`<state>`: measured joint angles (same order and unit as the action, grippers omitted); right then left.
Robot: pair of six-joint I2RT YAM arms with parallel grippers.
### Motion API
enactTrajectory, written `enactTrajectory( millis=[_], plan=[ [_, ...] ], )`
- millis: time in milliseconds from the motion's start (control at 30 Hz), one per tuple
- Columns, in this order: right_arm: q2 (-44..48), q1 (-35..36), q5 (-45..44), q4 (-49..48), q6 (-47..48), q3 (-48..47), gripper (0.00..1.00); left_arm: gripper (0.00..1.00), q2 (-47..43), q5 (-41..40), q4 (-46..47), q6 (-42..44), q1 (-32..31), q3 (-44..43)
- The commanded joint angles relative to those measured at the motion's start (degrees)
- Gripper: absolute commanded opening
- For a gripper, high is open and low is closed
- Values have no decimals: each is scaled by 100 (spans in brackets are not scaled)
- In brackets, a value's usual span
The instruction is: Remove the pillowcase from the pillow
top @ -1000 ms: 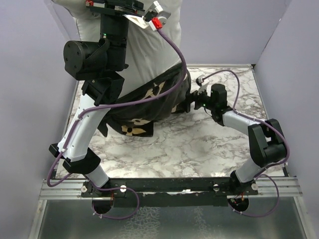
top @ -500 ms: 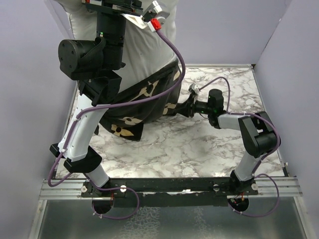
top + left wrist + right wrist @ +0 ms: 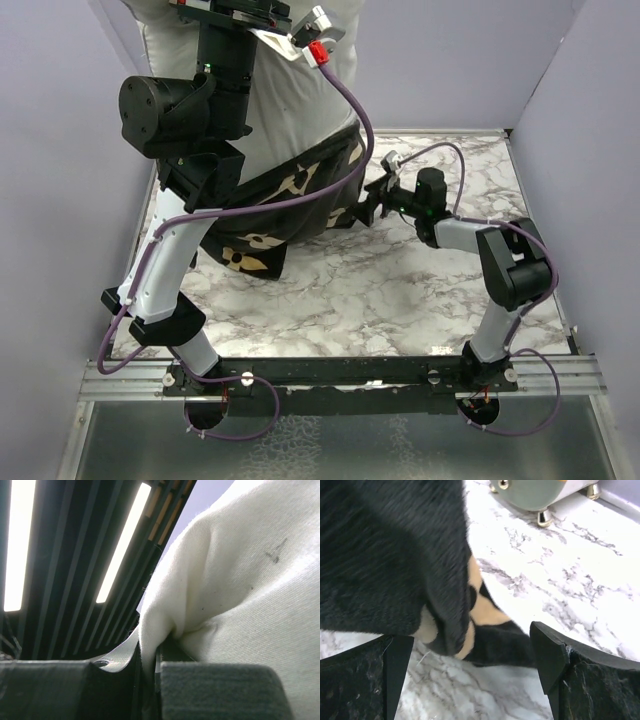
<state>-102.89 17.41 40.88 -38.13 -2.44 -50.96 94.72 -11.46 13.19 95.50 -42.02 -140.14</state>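
Note:
The white pillow (image 3: 300, 90) hangs upright from my left gripper (image 3: 232, 8), which is raised at the top of the top view. The left wrist view shows that gripper (image 3: 150, 652) shut on a fold of the pillow (image 3: 240, 580). The black pillowcase (image 3: 290, 200) with tan flowers covers only the pillow's lower part, and its bottom hangs above the table. My right gripper (image 3: 365, 207) is low at the pillowcase's right corner. In the right wrist view its jaws (image 3: 472, 655) are open, with that corner of the pillowcase (image 3: 495, 642) hanging between them above the marble.
The marble table (image 3: 400, 290) is walled by lilac panels left, back and right (image 3: 590, 150). My left arm's elbow and purple cable (image 3: 345, 110) hang in front of the pillow. A grey metal part with brass feet (image 3: 540, 492) sits at the top of the right wrist view.
My right gripper pushed left along the pillowcase's corner, then came back slightly to the right. The pillowcase's hanging bottom shifted left. My left arm has hardly moved.

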Motion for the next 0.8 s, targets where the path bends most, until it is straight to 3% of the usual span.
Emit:
enactTrajectory(
  millis=[0, 100, 233, 400, 467, 500, 667, 767],
  plan=[
    [-493, -45, 268, 368, 129, -597, 100, 0, -370, 612, 698, 138, -12, -260],
    [-927, -24, 1213, 508, -41, -1020, 98, 0, -356, 637, 678, 119, -15, -279],
    [-1250, 71, 1842, 137, -297, -1087, 82, 0, -342, 682, 692, 125, -16, -314],
    [-1328, 87, 2222, -1202, -1105, -744, 41, 0, -244, 716, 689, 111, -11, -475],
    [-1301, 87, 2233, -1801, -1386, -573, 20, 0, -239, 732, 693, 109, -6, -480],
    [-1289, 83, 2230, -1934, -1462, -526, 5, 0, -243, 750, 694, 127, -8, -486],
    [-1287, -7, 1652, -1234, -1757, -513, 1, 0, -171, 911, 656, 272, -8, -679],
    [-1545, -224, 793, 572, -2152, -1027, 1, 0, -107, 1047, 623, 498, -8, -891]
  ],
)
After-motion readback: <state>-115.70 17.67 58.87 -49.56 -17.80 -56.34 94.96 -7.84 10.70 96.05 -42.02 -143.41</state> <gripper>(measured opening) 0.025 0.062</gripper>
